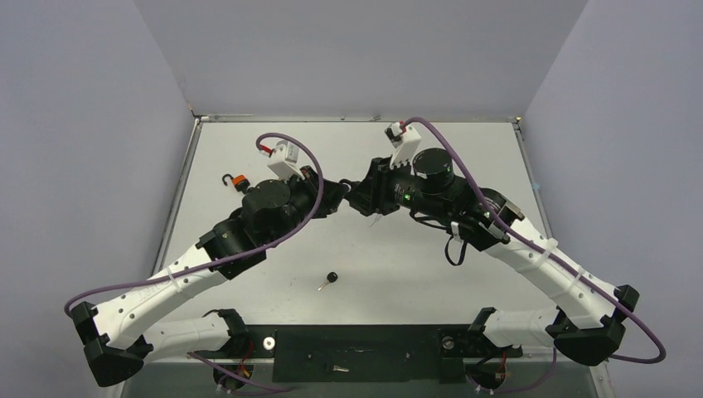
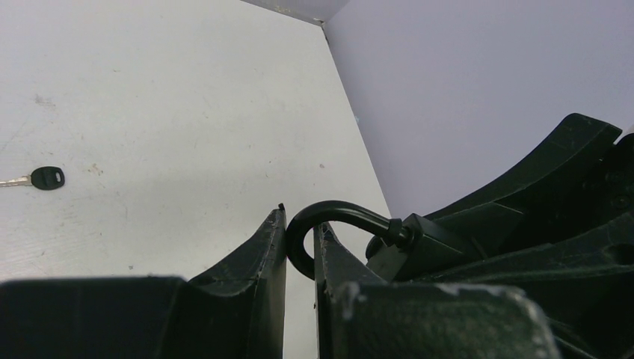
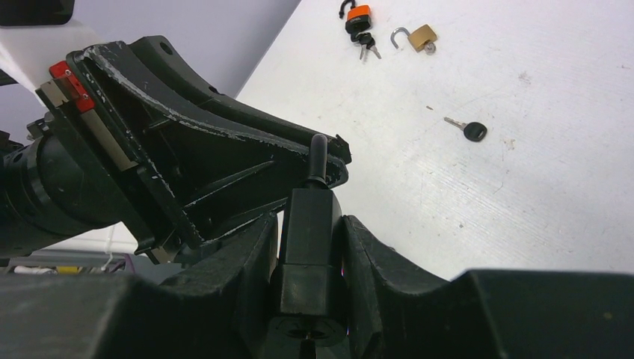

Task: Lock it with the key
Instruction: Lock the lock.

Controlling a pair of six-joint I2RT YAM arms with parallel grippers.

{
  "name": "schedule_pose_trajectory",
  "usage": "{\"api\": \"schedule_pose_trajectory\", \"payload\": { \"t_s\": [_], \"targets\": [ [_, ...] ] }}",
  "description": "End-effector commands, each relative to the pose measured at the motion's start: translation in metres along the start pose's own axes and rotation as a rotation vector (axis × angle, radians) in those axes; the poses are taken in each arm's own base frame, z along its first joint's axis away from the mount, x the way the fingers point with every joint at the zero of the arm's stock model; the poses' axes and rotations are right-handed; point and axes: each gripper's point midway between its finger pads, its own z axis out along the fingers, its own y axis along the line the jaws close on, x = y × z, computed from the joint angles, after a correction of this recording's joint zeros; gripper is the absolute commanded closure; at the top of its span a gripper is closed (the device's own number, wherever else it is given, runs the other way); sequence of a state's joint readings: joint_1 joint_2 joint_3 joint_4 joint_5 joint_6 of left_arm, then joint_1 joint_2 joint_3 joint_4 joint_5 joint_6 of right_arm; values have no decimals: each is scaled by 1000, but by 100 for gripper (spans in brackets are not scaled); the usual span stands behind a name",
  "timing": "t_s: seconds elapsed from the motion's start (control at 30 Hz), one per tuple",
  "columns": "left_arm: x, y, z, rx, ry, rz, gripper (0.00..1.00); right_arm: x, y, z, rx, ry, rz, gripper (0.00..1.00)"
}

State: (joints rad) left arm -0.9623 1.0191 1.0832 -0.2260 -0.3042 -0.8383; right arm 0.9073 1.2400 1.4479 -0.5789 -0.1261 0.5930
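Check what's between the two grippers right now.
A black padlock: right gripper clamps its body, left gripper pinches its shackle. Both wrist views show it.

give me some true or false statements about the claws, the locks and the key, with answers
1. The right claw grips the body of the black padlock. True.
2. The left claw holds the key. False: it pinches the black padlock's shackle, and the key lies loose on the table.
3. The brass padlock has its shackle closed. False: its shackle stands open.
4. The orange padlock lies on the table close to the brass padlock. True.
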Motion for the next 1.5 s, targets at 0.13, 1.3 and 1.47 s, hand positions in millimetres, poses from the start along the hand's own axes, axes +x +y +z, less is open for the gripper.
{"api": "schedule_pose_trajectory", "payload": {
  "t_s": [0.13,1.3,1.47],
  "targets": [
    [21,-232,-167,1076,401,-56,100,-66,36,65,-163,-253,53,100],
    [85,-218,-221,1160,746,161,100,-109,19,84,-100,-284,63,100],
    [102,-208,-216,1105,796,236,100,-107,17,76,-90,-288,62,100]
  ]
}}
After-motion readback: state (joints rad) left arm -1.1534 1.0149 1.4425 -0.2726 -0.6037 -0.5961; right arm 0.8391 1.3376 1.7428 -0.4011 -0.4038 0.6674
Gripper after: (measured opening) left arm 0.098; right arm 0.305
